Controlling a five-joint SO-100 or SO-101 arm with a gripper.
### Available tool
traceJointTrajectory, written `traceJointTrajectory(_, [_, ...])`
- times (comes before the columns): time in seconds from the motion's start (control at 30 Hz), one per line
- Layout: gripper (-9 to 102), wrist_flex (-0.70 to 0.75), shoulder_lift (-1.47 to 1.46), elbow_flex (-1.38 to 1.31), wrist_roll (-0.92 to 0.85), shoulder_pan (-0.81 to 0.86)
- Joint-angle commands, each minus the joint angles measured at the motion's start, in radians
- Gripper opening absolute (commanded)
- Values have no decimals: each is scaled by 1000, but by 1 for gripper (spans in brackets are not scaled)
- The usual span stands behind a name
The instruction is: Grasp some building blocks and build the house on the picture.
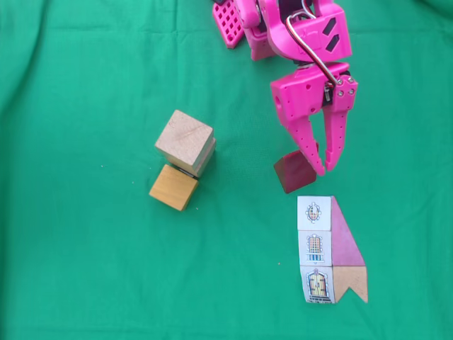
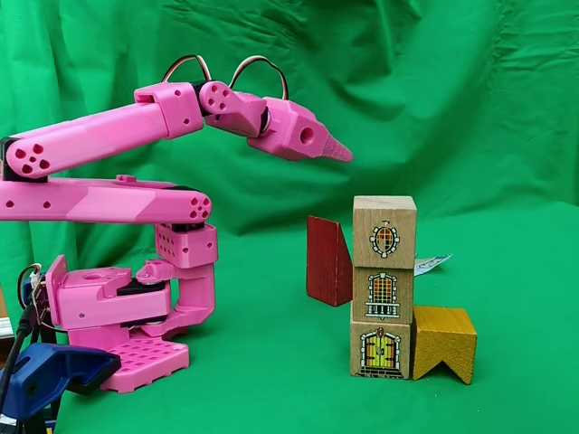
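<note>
Seen from above, the claw (image 1: pixel 324 168) hangs parted over the dark red wedge (image 1: pixel 292 172). Open green bench (image 1: pixel 85 269) lies all around. The stacked pale cubes (image 1: pixel 185 142) and orange cube (image 1: pixel 173 188) stand well apart at left; the picture (image 1: pixel 331 249) lies near, below.

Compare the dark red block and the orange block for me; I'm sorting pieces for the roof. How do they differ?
The dark red block is a wedge with a slanted side; the orange block has a V notch. The red one stands apart from the stack of pale cubes; the orange one sits against its base. Both rest on the green cloth.
</note>
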Motion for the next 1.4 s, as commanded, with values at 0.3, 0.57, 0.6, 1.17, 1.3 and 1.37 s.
traceJointTrajectory(0.3, [-1,-17,20,9,-100,-8])
traceJointTrajectory(0.57, [-1,-17,146,123,-215,-8])
traceJointTrajectory(0.6, [-1,-17,147,124,-213,-8])
traceJointTrajectory(1.17, [5,-14,207,158,-215,-8])
traceJointTrajectory(1.3, [12,-15,207,158,-212,0])
traceJointTrajectory(1.37, [15,-11,207,160,-212,3])
